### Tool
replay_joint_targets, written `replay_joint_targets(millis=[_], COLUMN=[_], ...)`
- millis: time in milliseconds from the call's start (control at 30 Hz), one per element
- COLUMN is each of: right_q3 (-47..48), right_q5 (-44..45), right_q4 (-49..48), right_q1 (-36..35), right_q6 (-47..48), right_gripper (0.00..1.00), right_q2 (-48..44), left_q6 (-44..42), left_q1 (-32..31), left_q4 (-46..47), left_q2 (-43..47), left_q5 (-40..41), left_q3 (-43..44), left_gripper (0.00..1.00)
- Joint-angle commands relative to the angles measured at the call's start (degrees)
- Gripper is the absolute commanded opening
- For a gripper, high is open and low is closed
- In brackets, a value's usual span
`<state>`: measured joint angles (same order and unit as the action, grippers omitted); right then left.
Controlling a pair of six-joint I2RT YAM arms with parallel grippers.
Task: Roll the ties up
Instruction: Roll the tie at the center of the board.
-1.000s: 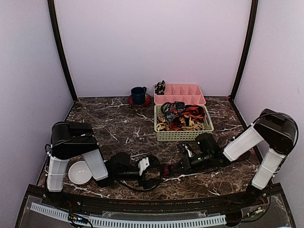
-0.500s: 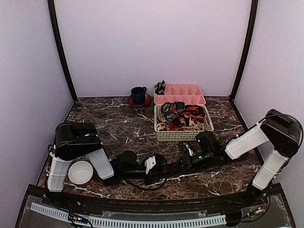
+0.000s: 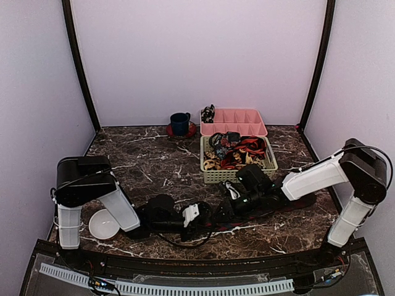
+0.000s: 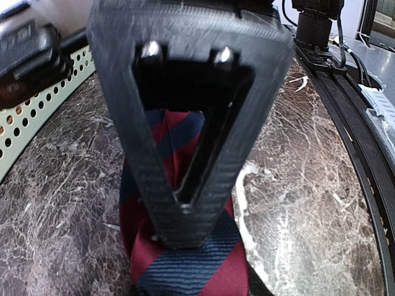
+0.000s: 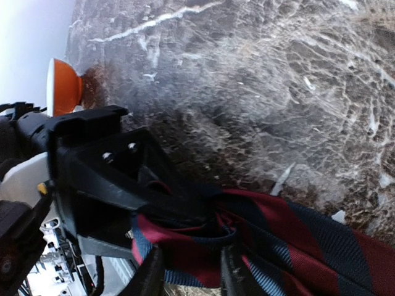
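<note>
A dark navy tie with red diagonal stripes (image 3: 216, 220) lies along the near part of the marble table. My left gripper (image 3: 207, 216) points right; it (image 4: 182, 206) is shut on the tie's end. My right gripper (image 3: 225, 206) reaches in from the right, close against the left one. A bunched fold of the tie (image 5: 296, 228) fills the gap in the right gripper (image 5: 191, 274), which is open at it. The left fingers (image 5: 111, 185) show just behind that fold.
A pale green basket (image 3: 239, 176) of loose ties stands behind the grippers, its perforated wall (image 4: 37, 117) near the left gripper. Further back are a pink divided tray (image 3: 234, 117) and a blue cup (image 3: 180, 123) on a red saucer. A white bowl (image 3: 103, 223) sits near the left arm.
My left gripper has closed on the tie's end. The right arm has slid left along the tie up to the left gripper and opened at a fold.
</note>
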<state>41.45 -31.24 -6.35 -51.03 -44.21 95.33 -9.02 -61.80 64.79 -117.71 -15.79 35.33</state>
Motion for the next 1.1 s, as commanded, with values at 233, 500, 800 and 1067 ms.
replay_joint_targets(millis=[233,500,800,1067], right_q3=[0.50,-5.22,-9.18,-9.12], right_q5=[2.32,3.47,5.40,5.07], right_q4=[4.19,0.38,-1.79,-3.02], right_q1=[-0.65,1.74,2.68,2.60], right_q6=[1.94,2.09,2.52,1.55], right_gripper=[0.00,0.00,0.00,0.00], right_q2=[3.61,4.79,5.75,5.75], left_q6=[-0.76,1.02,9.77,13.90], left_q1=[0.16,0.91,-0.31,-0.68], left_q4=[-13.33,-8.30,10.17,13.08], left_q2=[-0.90,1.53,-4.77,-10.67], left_q5=[1.55,0.61,-0.11,-1.65], left_q3=[-1.91,-3.52,-4.17,1.27], left_gripper=[0.37,0.77,0.83,0.76])
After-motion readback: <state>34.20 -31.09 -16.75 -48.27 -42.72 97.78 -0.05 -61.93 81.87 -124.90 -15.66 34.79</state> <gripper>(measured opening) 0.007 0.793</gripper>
